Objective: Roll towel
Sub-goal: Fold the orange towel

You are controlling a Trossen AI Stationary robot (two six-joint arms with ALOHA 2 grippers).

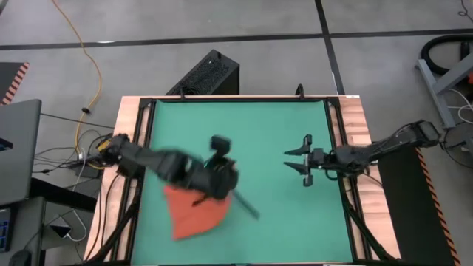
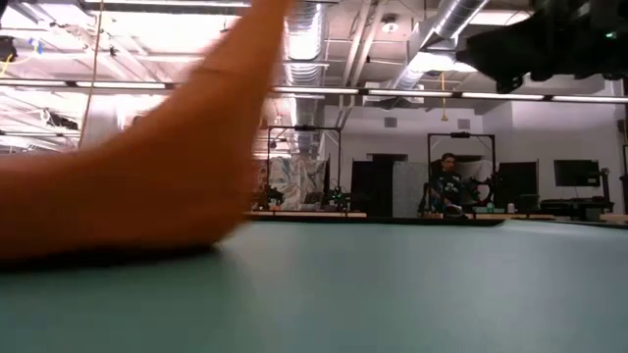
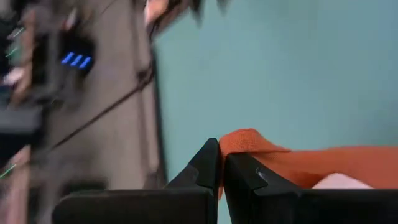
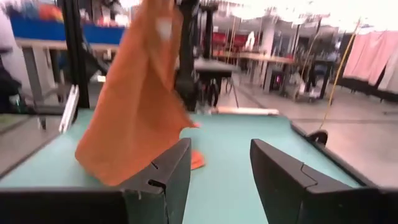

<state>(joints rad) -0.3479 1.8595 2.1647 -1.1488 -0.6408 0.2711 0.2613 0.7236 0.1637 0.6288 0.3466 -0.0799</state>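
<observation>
The left gripper (image 1: 219, 179) is clamped shut on a corner of the orange-red towel (image 1: 194, 210), lifting that corner while the rest drapes down from it onto the green mat (image 1: 259, 133) toward the table's front-left. The right gripper (image 1: 298, 164), fingers spread and empty, waits well apart on the towel's far side, so the left arm is much nearer. No readable writing shows.

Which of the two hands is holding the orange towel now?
The left hand: shut on the towel, lifting it. The right hand is open and empty.
</observation>
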